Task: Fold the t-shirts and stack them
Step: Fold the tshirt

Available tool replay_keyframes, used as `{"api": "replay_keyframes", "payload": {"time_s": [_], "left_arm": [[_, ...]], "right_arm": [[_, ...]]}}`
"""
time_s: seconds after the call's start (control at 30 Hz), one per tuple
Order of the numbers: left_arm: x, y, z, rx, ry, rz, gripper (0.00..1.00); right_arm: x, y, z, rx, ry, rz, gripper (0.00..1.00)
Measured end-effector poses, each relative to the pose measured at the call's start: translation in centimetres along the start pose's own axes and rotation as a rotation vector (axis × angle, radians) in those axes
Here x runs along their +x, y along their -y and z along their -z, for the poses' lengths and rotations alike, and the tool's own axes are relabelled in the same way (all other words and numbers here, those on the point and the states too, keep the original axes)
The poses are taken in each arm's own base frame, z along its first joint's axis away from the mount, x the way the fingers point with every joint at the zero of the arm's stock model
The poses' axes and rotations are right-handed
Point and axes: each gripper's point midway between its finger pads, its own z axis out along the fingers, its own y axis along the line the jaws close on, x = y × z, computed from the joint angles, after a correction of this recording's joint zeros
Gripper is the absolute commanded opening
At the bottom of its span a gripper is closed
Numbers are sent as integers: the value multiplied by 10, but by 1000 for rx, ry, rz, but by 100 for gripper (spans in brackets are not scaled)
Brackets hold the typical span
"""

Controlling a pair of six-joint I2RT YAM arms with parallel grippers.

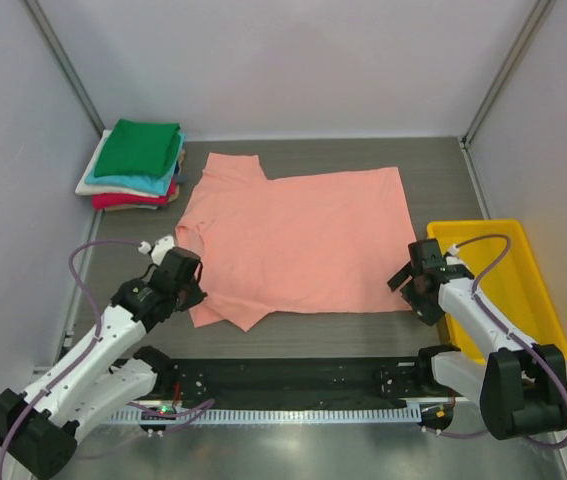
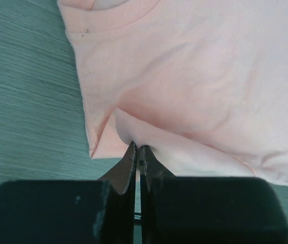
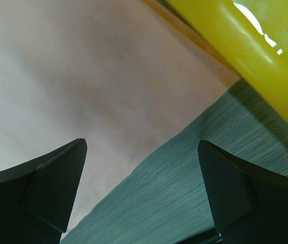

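A salmon-pink t-shirt (image 1: 303, 235) lies spread flat on the table, collar to the left. My left gripper (image 1: 196, 296) is at its near-left sleeve. In the left wrist view the gripper (image 2: 137, 148) is shut, pinching a fold of the pink sleeve cloth (image 2: 194, 76). My right gripper (image 1: 410, 292) is open and empty, low over the shirt's near-right hem corner. In the right wrist view the gripper (image 3: 142, 147) has its jaws wide apart over the hem edge (image 3: 83, 76) and bare table. A stack of folded t-shirts (image 1: 135, 170), green on top, sits at the back left.
A yellow plastic bin (image 1: 533, 300) stands at the right, close to my right arm, and also shows in the right wrist view (image 3: 245, 46). Grey walls close off the back and both sides. The arms' base rail runs along the near edge.
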Motion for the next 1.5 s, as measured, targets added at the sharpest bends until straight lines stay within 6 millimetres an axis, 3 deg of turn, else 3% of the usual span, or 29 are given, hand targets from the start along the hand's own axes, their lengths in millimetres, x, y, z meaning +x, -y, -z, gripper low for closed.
{"api": "replay_keyframes", "payload": {"time_s": [0.1,0.23,0.37,0.47,0.77,1.07,1.23,1.37,1.5], "left_arm": [[-7,-2,1,8,14,20,0],[-11,0,2,27,27,23,0],[-11,2,1,32,22,19,0],[-11,2,1,35,26,15,0],[-13,4,1,41,32,9,0],[-14,4,3,50,35,9,0],[-20,9,15,70,34,-14,0],[-38,23,28,98,56,-55,0],[-49,32,25,81,48,-101,0]], "right_arm": [[6,18,-10,61,5,-87,94],[-6,26,-12,72,71,-189,89],[-13,35,-14,98,121,-234,69],[-16,39,-16,111,144,-240,45],[-20,38,-21,84,178,-245,1],[-19,32,-21,42,177,-230,1],[-19,25,-9,-13,161,-206,1],[-34,6,11,-78,172,-183,1],[-53,-16,27,-140,195,-146,1]]}}
